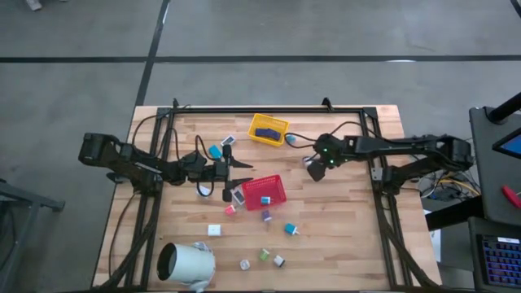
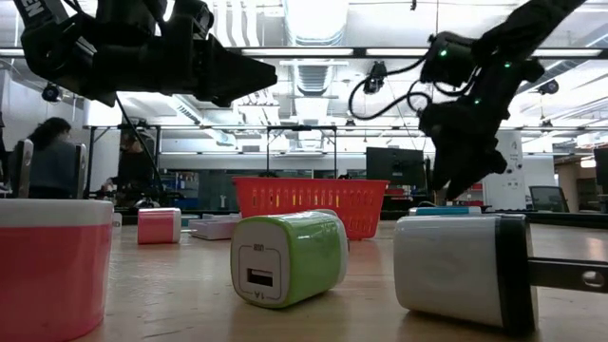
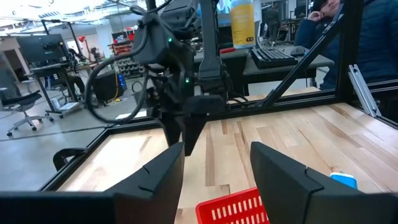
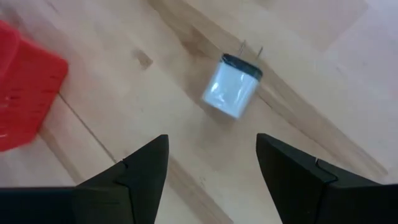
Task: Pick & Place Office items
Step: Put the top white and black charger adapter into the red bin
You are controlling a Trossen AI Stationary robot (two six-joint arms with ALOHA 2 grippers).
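Your right gripper hangs above the table to the right of the red tray, fingers spread and holding nothing. Through its wrist camera you look down between both fingers at a pale blue charger block lying on the wood, its two metal prongs pointing away from the gripper. The block sits apart from the fingers, and a corner of the red tray shows at the edge of that view.

Your left gripper reaches in from the left and hovers just left of the red tray. Its fingers stand partly apart with nothing between them, the tray's rim below and ahead of them.

The office items lie scattered over the table. A teal piece sits near the left gripper on its far side. A pink piece and a white piece lie nearer you, left of centre. A purple piece rests just near of the red tray, with a teal one to its right. A green charger lies among the nearest pieces. A navy item rests inside the yellow tray at the far side. The large white cylinder lies on its side at the near left corner.
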